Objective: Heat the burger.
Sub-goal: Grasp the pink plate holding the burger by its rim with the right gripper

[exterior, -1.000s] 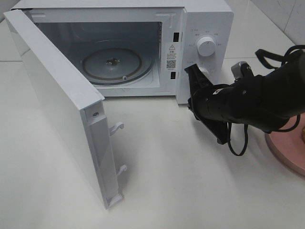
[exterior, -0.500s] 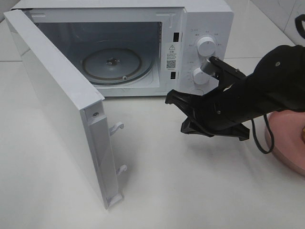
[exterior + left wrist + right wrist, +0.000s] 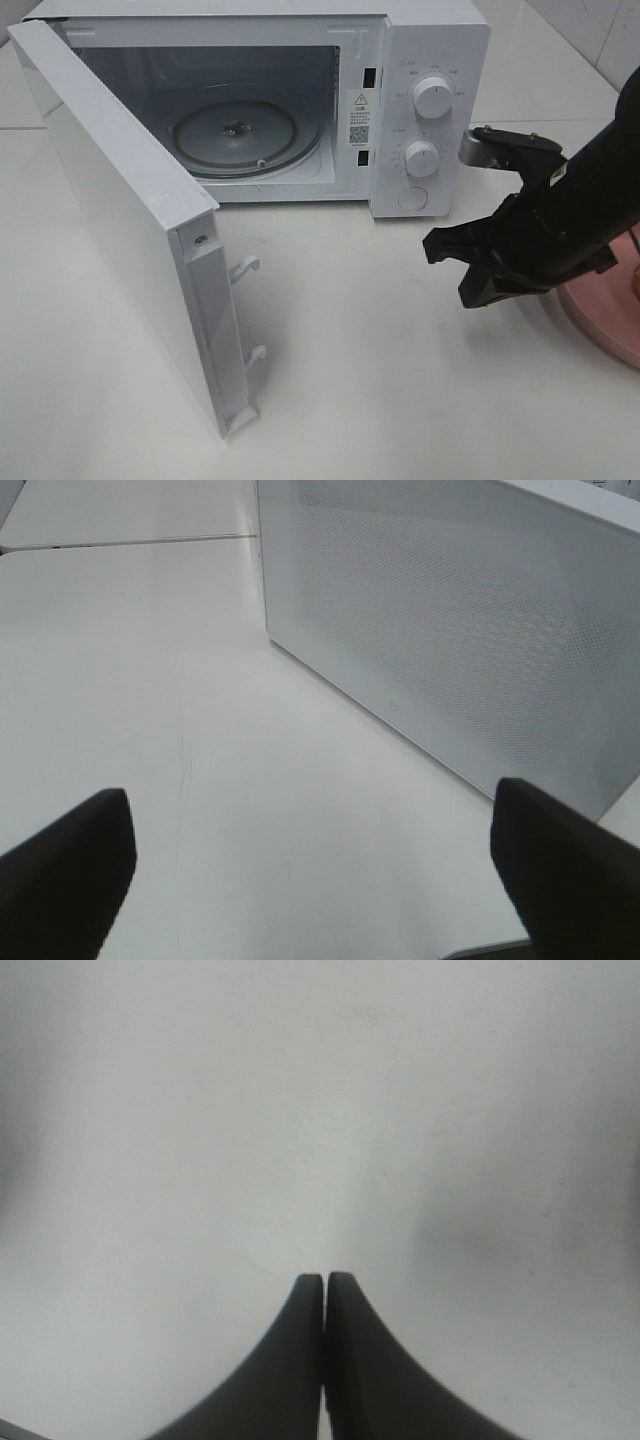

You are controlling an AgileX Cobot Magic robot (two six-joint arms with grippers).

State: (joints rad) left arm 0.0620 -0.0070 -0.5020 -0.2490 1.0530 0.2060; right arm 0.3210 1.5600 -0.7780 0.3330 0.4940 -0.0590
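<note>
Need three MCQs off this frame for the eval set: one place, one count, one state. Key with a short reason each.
1. Where is the pink plate relative to the microwave?
A. Inside it
B. On the table to its right
C. On top of it

2. How many turn knobs are on the control panel?
A. Two
B. One
C. Five

3. What state is the microwave door in?
A. Shut
B. Taken off
C. Swung wide open

Key:
1 B: its rim shows at the high view's right edge, right of the microwave.
2 A: one sits above the other, over a flat round button.
3 C: it stands out to the left, baring the glass turntable.
</note>
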